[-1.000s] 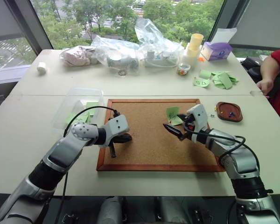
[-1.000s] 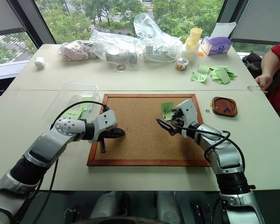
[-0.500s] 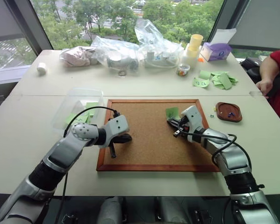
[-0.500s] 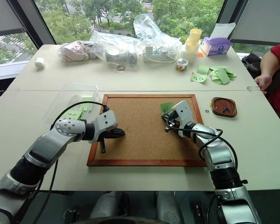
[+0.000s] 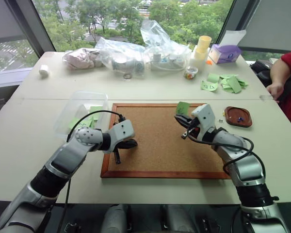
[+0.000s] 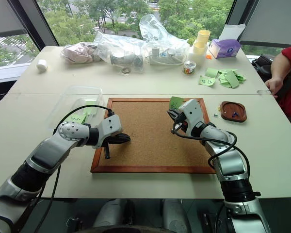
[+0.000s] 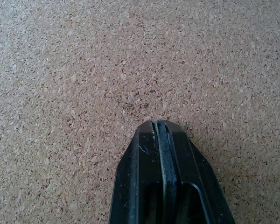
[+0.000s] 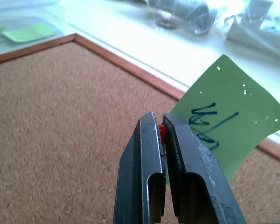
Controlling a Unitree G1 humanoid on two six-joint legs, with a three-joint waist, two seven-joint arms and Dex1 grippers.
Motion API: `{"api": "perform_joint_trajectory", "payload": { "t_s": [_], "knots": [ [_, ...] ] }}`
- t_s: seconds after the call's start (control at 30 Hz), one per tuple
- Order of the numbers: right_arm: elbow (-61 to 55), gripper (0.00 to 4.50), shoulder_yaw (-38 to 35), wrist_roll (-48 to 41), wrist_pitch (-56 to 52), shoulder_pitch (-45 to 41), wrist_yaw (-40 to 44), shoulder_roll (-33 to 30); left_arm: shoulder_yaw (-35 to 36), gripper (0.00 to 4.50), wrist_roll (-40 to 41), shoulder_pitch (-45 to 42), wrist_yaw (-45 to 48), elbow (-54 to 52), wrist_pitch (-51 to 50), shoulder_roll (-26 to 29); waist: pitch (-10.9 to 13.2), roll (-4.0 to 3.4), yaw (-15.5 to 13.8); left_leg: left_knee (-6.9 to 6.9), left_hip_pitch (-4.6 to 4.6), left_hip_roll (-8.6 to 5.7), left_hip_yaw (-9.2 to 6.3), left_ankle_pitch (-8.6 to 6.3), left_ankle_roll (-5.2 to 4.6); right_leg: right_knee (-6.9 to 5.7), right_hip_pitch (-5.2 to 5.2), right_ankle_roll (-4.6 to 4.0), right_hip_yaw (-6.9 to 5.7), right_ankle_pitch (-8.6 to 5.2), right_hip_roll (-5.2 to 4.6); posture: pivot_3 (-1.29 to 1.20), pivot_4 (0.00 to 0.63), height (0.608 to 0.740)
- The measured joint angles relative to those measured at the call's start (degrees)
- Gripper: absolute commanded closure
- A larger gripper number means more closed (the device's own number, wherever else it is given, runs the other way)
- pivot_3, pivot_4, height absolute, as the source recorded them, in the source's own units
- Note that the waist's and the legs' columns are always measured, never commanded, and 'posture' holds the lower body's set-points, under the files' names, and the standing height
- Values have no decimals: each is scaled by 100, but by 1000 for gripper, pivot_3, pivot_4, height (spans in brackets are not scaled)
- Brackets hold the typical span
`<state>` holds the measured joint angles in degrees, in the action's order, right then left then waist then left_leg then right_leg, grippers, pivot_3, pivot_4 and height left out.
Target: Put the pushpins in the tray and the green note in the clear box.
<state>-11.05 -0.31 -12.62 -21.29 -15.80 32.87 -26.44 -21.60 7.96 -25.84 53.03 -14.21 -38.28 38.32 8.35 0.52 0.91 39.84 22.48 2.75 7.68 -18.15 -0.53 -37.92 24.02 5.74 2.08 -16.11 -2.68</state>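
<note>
The right gripper [image 8: 159, 122] is pinching a red pushpin [image 8: 162, 134] with the green note [image 8: 226, 122] hanging on it, above the cork board [image 5: 155, 145]. The left gripper [image 7: 159, 126] is resting shut on the board. The tray [image 5: 238, 116] and clear box [image 5: 82, 109] are sitting on either side of the board.

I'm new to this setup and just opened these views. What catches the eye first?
The right gripper, shut on a red pushpin with the green note hanging from it, is raised above the far edge of the cork board. The left gripper is shut, tips on the cork. A clear box sits left of the board, a dark tray right.
</note>
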Motion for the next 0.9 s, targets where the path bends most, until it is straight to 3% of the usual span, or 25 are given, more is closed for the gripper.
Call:
{"api": "perform_joint_trajectory", "payload": {
  "t_s": [0.1, 0.13, 0.23, 0.43, 0.63, 0.77, 0.9],
  "knots": [
    [-57, 4436, -42, -1, -67, 6, 26, -89, 14, 4500, 9, -53, 65, 67, 4, -26, 0, 0, -1, 0, 0, 0, 0, 0, -1, 0, 0, -6, 0, -3, 1, 0, 150, 735],
    [-90, 4478, -42, 0, -93, 13, 34, -128, 56, 4172, 53, -70, 86, 88, -38, -76, 0, 0, -2, 0, 0, 0, 0, -2, -3, 0, -1, -6, 0, -3, 0, 0, 150, 735],
    [-286, 4500, -21, 1, -167, 19, 98, -185, 387, 3075, 504, -78, 114, 266, -479, -414, 2, 2, -36, 3, 5, -3, -2, -2, -4, 1, 0, -4, 0, -2, -3, 0, 150, 735],
    [-508, 4500, 74, 15, -219, 16, 345, -485, 1463, 164, 1706, -672, 40, 556, -1511, -1088, 18, 25, -20, 15, 48, -2, -11, 2, 3, -1, 34, 10, -5, 5, 0, 0, 150, 735],
    [-644, 4500, 215, 59, -206, -48, 566, -694, 2416, 70, 2556, -1620, -642, 1191, -2200, -2033, 20, 26, -16, 17, 59, -6, -18, 10, 17, 3, 40, 12, -11, 6, 1, 0, 150, 735],
    [-676, 4500, 381, 159, -178, -158, 678, -783, 2528, 70, 2755, -2057, -893, 2117, -2272, -2602, 22, 29, -18, 18, 62, -16, -18, 11, 19, 5, 41, 12, -12, 6, 2, 0, 150, 735],
    [-688, 4500, 470, 289, -124, -217, 743, -846, 2526, 70, 2732, -2363, -937, 3158, -2022, -2824, 24, 31, -6, 16, 66, -17, -19, 11, 19, 7, 46, 12, -12, 6, 4, 0, 150, 735]
  ]
}}
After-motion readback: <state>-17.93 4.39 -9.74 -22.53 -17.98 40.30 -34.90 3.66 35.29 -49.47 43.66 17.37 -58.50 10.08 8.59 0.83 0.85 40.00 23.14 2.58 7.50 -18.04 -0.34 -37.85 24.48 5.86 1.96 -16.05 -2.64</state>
